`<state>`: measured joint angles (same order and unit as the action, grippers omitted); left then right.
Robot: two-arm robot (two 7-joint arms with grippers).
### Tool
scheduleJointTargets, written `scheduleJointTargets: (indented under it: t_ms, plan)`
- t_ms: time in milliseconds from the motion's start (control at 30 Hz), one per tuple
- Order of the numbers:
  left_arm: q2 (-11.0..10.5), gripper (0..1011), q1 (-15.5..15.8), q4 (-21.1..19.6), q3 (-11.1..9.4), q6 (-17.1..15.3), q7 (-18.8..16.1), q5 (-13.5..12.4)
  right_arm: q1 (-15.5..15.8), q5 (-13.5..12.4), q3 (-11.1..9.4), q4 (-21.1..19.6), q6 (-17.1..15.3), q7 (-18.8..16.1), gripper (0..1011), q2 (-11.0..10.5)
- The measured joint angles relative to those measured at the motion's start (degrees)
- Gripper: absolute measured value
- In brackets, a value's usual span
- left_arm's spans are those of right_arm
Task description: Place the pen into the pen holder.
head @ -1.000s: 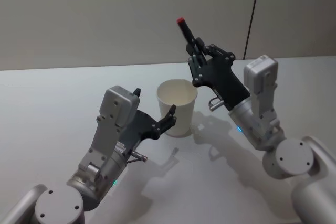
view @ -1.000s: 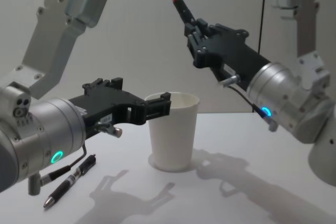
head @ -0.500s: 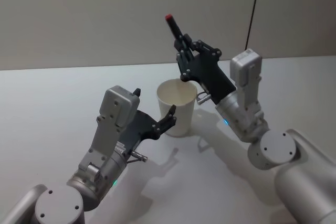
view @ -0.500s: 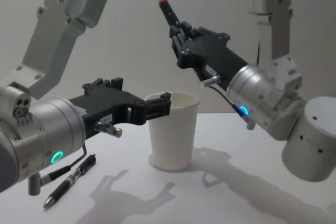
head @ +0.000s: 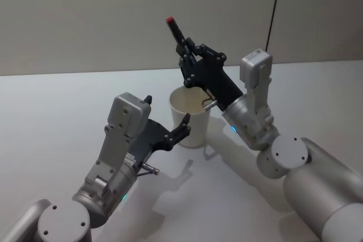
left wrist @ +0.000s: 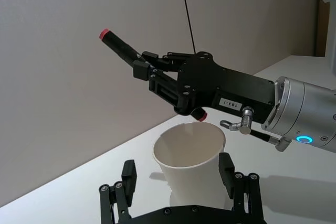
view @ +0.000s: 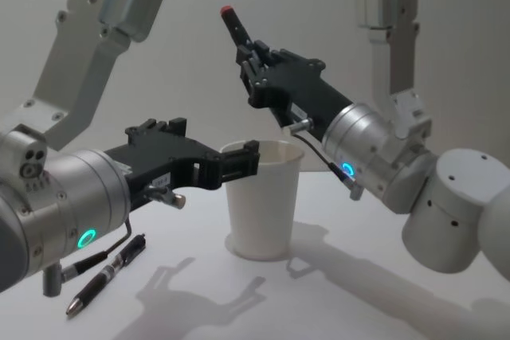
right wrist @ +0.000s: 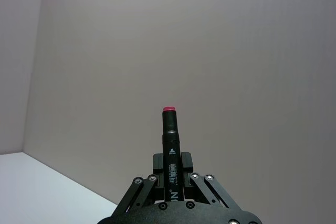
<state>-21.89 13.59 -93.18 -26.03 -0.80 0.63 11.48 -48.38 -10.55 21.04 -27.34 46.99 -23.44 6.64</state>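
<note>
The right gripper clamped the black pen at a tilt, red cap high, lower end just over the mouth of the pen holder. The left gripper sat spread, one finger either side of it, above the white table.

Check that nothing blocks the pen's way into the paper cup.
Nothing visible does. The right gripper holds the pen tilted just above the paper cup's open mouth. The open left gripper flanks the cup's wall, clear of the mouth.
</note>
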Motion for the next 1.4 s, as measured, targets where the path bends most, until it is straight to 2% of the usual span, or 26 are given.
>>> scheduleJointTargets:
  t_ms: [200,267,333,433,533,833,933,967,1067,1167,1367,1400]
  plan:
    - [0.0,1000,0.0,0.0,0.0,0.0,0.0,0.0,-1.93,-1.58,-0.23,3.96,1.34,-2.06,181,1.03]
    - [0.0,1000,0.0,0.0,0.0,0.0,0.0,0.0,-2.65,-2.14,-0.34,5.38,1.99,-2.79,220,1.37]
    - [0.0,1000,0.0,0.0,0.0,0.0,0.0,0.0,-3.18,-2.43,-0.41,6.43,2.39,-3.21,298,1.62]
    - [0.0,1000,0.0,0.0,0.0,0.0,0.0,0.0,-3.96,-2.93,-0.54,8.02,3.29,-3.96,353,2.02]
    - [0.0,1000,0.0,0.0,0.0,0.0,0.0,0.0,-4.83,-3.39,-0.72,9.72,4.32,-4.64,496,2.49]
    - [0.0,999,0.0,0.0,0.0,0.0,0.0,0.0,-5.53,-3.79,-1.05,10.97,5.75,-5.36,740,2.92]
    - [0.0,1000,0.0,0.0,0.0,0.0,0.0,0.0,-5.27,-3.78,-1.11,10.13,5.92,-5.37,869,2.88]
    - [0.0,1000,0.0,0.0,0.0,0.0,0.0,0.0,-5.27,-3.78,-1.11,10.13,5.92,-5.37,869,2.88]
    - [0.0,1000,0.0,0.0,0.0,0.0,0.0,0.0,-4.27,-3.33,-1.09,8.05,5.61,-4.97,969,2.6]
    - [0.0,1000,0.0,0.0,0.0,0.0,0.0,0.0,-3.2,-2.76,-1.01,5.81,4.96,-4.36,1002,2.24]
    - [0.0,1000,0.0,0.0,0.0,0.0,0.0,0.0,1.09,-0.29,-0.64,-2.74,2.11,-0.97,1002,0.76]
    - [0.0,1000,0.0,0.0,0.0,0.0,0.0,0.0,2.56,0.6,-0.55,-5.62,0.97,0.27,1002,0.21]
